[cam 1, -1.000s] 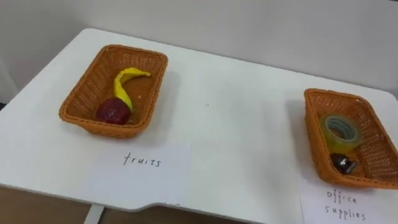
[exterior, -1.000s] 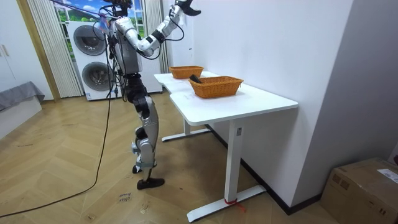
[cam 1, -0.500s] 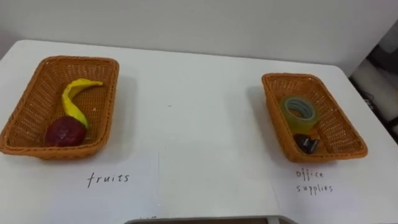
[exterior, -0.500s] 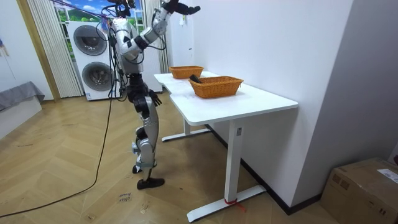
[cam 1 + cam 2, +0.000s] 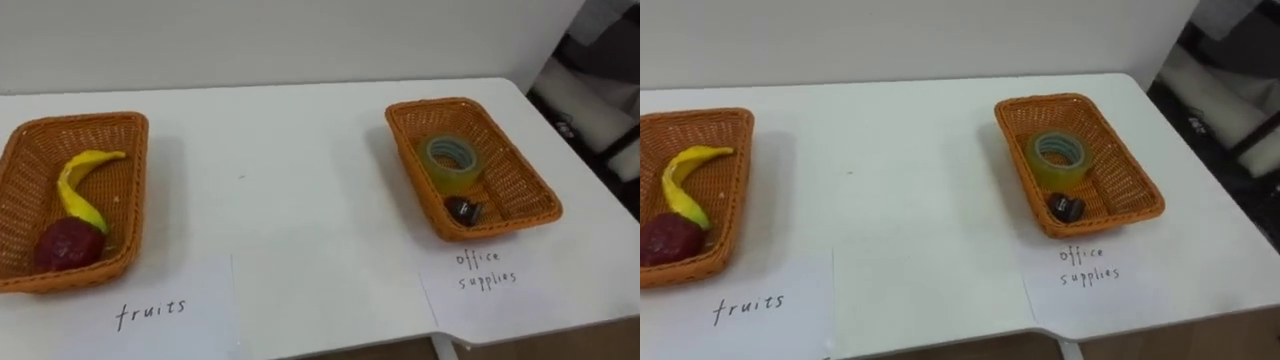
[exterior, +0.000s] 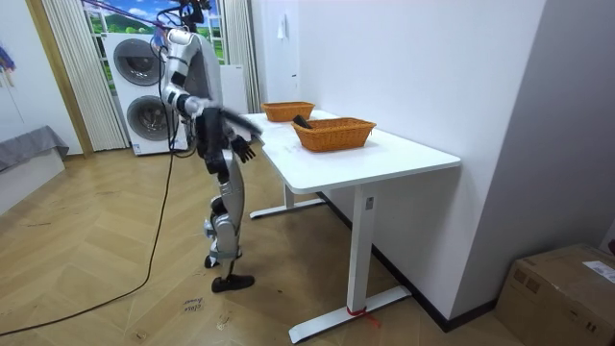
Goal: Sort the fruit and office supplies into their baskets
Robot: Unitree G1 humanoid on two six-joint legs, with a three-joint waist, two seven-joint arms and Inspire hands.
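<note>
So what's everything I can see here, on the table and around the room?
Table: one, white, against wall.
Fruits basket: one, orange wicker, table's left.
Office basket: one, orange wicker, table's right.
Banana: one, yellow, fruits basket.
Red fruit: one, dark red, beside banana.
Tape roll: one, pale green, office basket.
Small clip-like item: one, dark, beside tape.
Paper labels: two, white, before baskets.
Washing machines: two, white, stacked.
Cardboard box: one, brown, floor.
Right hand: one, dark, by table edge.
</note>
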